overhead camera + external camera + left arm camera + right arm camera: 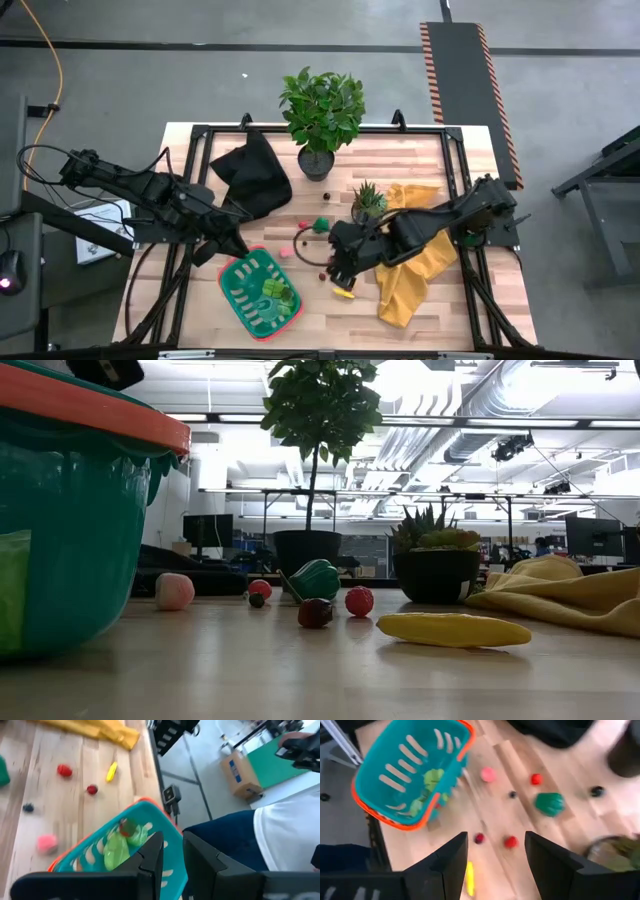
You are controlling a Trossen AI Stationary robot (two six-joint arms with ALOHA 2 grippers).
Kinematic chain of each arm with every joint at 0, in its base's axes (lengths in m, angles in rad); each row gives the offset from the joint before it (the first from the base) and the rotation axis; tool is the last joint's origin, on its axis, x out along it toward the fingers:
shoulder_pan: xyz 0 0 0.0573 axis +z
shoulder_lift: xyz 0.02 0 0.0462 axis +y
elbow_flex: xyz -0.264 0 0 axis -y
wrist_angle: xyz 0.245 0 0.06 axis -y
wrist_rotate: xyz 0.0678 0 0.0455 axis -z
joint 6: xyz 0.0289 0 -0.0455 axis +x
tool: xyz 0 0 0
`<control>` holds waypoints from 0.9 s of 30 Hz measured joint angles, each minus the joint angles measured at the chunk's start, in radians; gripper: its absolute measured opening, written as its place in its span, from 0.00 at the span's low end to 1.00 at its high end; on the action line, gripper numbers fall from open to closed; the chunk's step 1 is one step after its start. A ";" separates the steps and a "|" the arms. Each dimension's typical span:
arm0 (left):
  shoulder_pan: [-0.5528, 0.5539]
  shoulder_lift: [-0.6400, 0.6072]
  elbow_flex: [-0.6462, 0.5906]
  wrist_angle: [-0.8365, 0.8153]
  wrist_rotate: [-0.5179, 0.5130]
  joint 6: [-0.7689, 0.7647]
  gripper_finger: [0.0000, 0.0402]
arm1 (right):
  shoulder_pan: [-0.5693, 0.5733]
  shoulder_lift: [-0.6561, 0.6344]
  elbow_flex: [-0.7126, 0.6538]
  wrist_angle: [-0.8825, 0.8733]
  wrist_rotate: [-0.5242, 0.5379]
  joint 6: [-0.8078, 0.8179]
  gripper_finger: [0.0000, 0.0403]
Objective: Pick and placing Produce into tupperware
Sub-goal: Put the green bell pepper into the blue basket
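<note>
The shallow green plastic tupperware with a red rim [258, 294] sits on the wooden table [440, 320] and serves as landmark. Inside it lie green leafy toy pieces [431, 779]. The left gripper [232, 243] hovers just over its far rim, fingers [152, 855] narrowly parted, holding nothing. Beside the tupperware, toward the right arm, are a yellow toy banana [453, 629], a dark red toy berry [315, 613], a red toy tomato [359, 601], a pink toy fruit [174, 591] and a green toy pepper [316, 579]. The right gripper [340, 270] hangs above the banana, fingers [452, 855] partly open and empty. A crumpled yellow cloth [415, 262] lies farther off, beyond the banana.
</note>
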 joint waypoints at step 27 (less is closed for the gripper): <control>0.001 0.019 0.000 0.176 -0.455 0.013 0.16 | 0.060 -0.619 -0.980 0.671 0.065 0.363 0.47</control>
